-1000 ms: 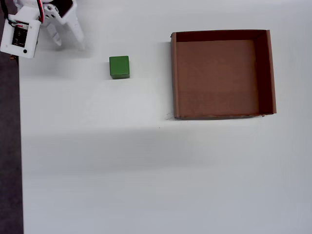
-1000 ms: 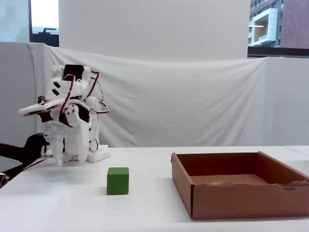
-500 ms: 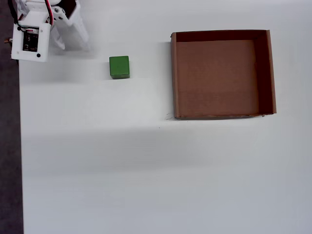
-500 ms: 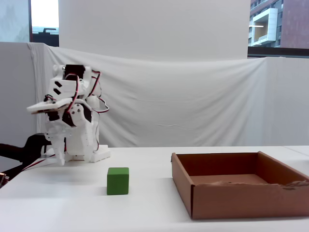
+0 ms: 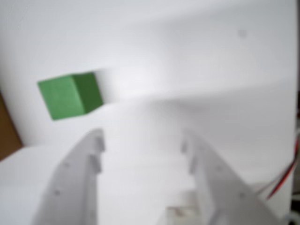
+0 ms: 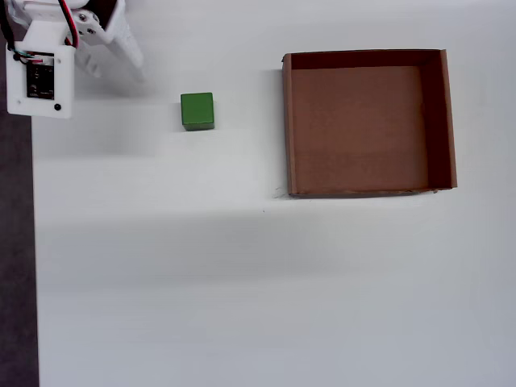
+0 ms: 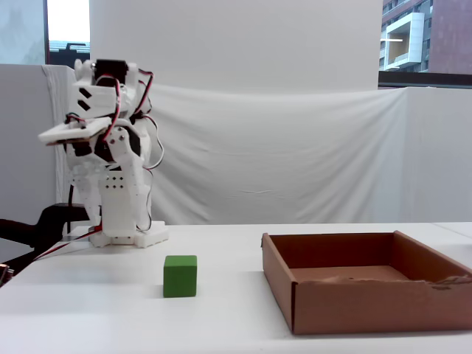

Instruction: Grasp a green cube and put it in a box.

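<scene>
Wrist view: gripper (image 5: 143,140) apparently open, empty.

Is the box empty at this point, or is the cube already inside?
Empty. In the overhead view the box shows only bare brown floor, and the green cube sits on the table to its left, well apart from it.

A: The cube (image 6: 197,110) is plain bright green, and the box (image 6: 435,121) is brown.

B: The arm (image 7: 107,147) is white with red wiring, on a white table (image 6: 242,282).
</scene>
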Available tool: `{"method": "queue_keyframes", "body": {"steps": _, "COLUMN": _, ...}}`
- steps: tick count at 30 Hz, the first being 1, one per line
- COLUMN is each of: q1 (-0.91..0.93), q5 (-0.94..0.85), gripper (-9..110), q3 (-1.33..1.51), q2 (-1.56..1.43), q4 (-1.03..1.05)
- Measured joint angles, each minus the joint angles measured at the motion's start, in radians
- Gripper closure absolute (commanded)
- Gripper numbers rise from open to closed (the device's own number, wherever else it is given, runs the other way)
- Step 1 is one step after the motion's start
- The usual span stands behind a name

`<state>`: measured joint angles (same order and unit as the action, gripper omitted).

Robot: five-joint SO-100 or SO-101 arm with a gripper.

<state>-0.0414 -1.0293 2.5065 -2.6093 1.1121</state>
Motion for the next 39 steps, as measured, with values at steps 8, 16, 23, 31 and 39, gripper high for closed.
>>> {"method": "queue_keyframes", "body": {"steps": 8, "q1": -0.028, "q5": 0.018, "gripper": 79, "q3": -0.169, "q2": 0.245, "q4": -0.038}}
{"method": "queue_keyframes", "body": {"steps": 16, "q1": -0.058, "q5": 0.054, "gripper": 79, "q3": -0.239, "q2": 0.430, "q4": -0.121}}
{"method": "queue_keyframes", "body": {"steps": 23, "q1": -0.114, "q5": 0.095, "gripper": 79, "q3": -0.348, "q2": 0.548, "q4": -0.083}}
{"method": "queue_keyframes", "body": {"steps": 31, "q1": -0.169, "q5": 0.155, "gripper": 79, "q3": -0.422, "q2": 0.632, "q4": -0.077}}
{"method": "queue_keyframes", "body": {"steps": 39, "q1": -0.212, "q5": 0.222, "gripper": 79, "q3": -0.515, "q2": 0.762, "q4": -0.064}}
